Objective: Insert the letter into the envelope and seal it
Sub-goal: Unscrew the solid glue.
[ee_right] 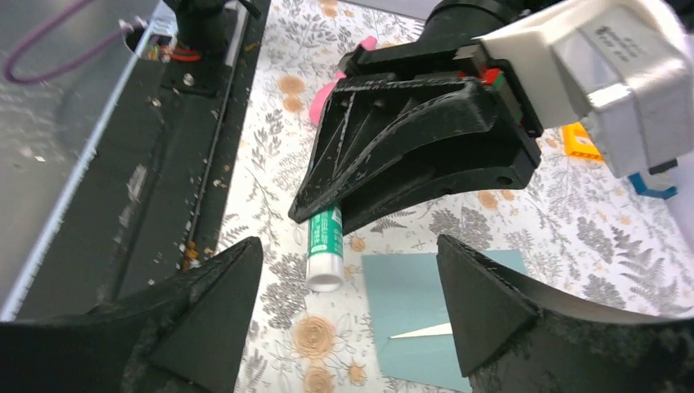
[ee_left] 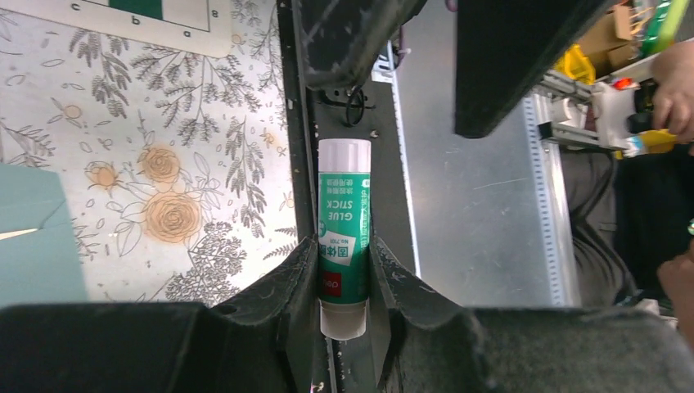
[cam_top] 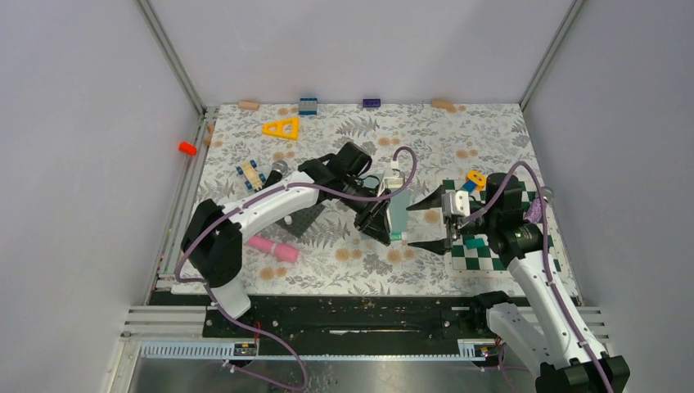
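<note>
White shells and black joints on left arm (cam_top: pixel 274 203) and right arm (cam_top: pixel 544 282); a purple cable (cam_top: pixel 407 160) runs along each. Black, wedge-shaped, pale-flecked fingers (ee_right: pixel 205 311) on right gripper (ee_right: pixel 350 241).

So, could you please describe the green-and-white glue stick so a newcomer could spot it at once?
Start at the floral-patterned tablecloth and find the left gripper above its middle. Pinched in its black jaws is a cylindrical glue stick, the only white tube with a green printed label.
</note>
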Controlling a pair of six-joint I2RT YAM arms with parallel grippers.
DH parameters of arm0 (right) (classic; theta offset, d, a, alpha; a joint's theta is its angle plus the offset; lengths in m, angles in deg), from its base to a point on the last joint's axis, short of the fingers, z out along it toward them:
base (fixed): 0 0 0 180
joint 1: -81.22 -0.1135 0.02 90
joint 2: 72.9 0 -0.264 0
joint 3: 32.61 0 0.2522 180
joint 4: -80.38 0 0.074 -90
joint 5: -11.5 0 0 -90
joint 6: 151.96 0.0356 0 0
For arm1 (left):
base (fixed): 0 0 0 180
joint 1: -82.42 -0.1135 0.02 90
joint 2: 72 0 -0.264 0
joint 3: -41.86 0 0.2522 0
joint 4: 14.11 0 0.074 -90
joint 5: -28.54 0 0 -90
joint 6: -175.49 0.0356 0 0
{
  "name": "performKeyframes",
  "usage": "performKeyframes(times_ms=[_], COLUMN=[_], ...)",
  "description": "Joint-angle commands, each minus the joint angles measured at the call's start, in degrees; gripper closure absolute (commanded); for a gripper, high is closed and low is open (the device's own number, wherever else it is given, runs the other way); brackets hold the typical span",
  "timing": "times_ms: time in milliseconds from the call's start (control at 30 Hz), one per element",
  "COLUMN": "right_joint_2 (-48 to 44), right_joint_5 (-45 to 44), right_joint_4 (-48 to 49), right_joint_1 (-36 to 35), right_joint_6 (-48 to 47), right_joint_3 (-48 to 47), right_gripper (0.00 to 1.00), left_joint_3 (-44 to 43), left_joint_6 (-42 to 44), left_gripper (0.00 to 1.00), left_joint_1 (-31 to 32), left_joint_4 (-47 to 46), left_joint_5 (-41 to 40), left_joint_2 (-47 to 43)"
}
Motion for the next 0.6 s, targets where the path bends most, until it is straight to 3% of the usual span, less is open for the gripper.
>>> performKeyframes(times_ms=[0,167,367,567], right_joint_2=[-0.3,-0.5,-0.7,-0.6], right_joint_5=[0.2,-1.9,-0.3,2.1], right_joint_4=[-5.0,-5.1,-5.9,-6.6], right_joint_1=[0.3,0.3,0.3,-0.1], right_joint_6=[-17.7,-19.8,-21.4,-21.5], right_joint_3=[1.6,4.2,4.9,4.7], right_gripper=[0.19,0.27,0.43,0.5], left_joint_3=[-3.2,-3.3,-3.1,-2.8], left_joint_6=[-2.0,-2.0,-3.8,-4.5], left_gripper=[0.89,0.89,0.89,0.89], left_joint_1=[-0.8,-1.1,-1.8,-2.0], left_joint_4=[-1.2,-1.2,-2.5,-3.0], left_joint_5=[9.6,10.9,12.4,12.1], left_joint_2=[1.2,0.9,1.4,1.6])
